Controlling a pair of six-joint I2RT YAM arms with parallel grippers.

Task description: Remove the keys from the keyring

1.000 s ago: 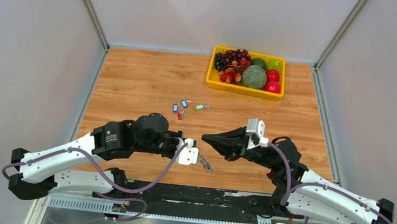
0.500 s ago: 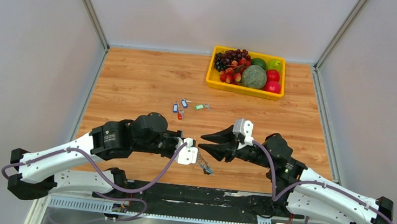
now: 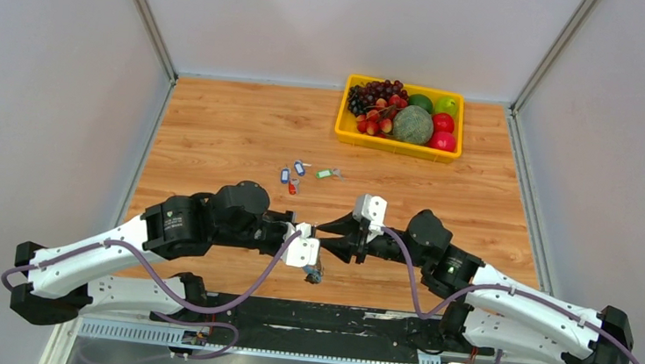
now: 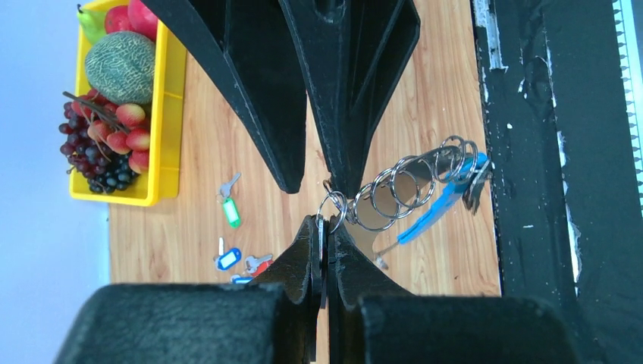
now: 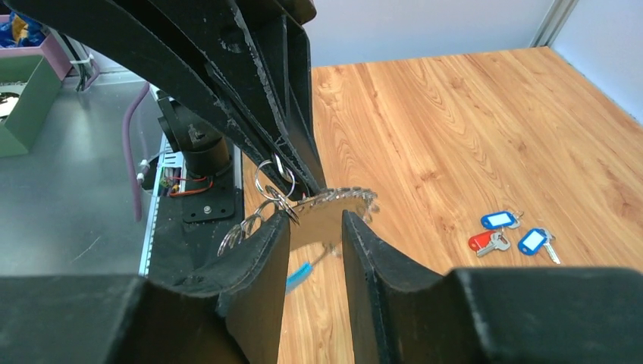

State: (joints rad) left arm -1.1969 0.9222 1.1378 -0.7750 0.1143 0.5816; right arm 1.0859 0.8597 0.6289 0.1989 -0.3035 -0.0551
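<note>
My left gripper (image 4: 322, 221) is shut on a thin metal edge of the keyring (image 4: 413, 189), high above the table. Its linked rings, toothed rim (image 5: 345, 197) and light-blue section (image 4: 436, 212) hang beside the tips. In the top view the keyring (image 3: 313, 274) dangles below both grippers. My right gripper (image 5: 315, 220) is open, tip to tip with the left gripper (image 3: 312, 231), one finger on each side of the rim. Loose keys with blue (image 3: 284, 176), red (image 3: 293, 186) and green (image 3: 325, 173) tags lie on the table further back.
A yellow tray (image 3: 342, 120) with a melon (image 3: 413, 124), grapes and other fruit stands at the back right. The black base rail (image 4: 561, 152) runs along the near table edge. Grey walls close the sides.
My right gripper has moved left, opened, and now meets the left gripper's tip. The left gripper keeps its hold; the hanging keyring has shifted slightly left.
</note>
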